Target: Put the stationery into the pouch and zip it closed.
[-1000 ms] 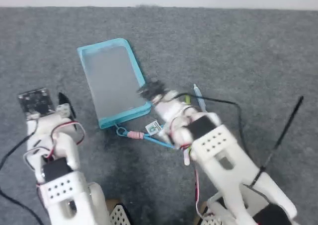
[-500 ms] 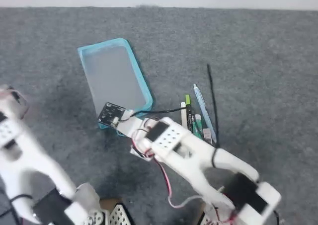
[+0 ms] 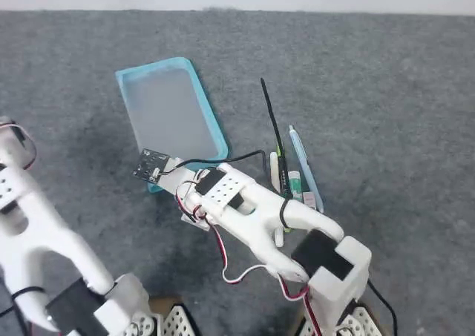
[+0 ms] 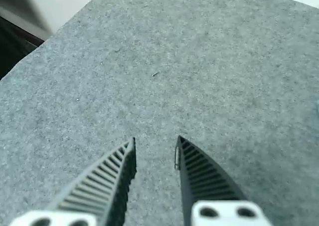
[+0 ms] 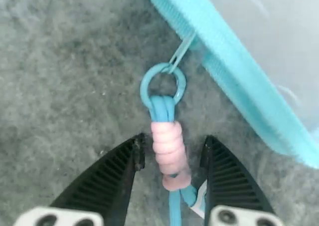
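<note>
The pouch [image 3: 172,121], lying flat on the surface [image 3: 386,91] left of the pens [image 3: 300,162], is judged light and limp, best taken by its beaded zip cord [image 5: 169,146], which is straddled, not clamped, by the parted right fingers [image 5: 112,178]; the left fingers [image 4: 107,178] are parted and empty.

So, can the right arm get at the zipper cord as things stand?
Probably yes: the right tool is open, straddling the pink sleeve on the cord beside the pouch, with nothing between.
</note>
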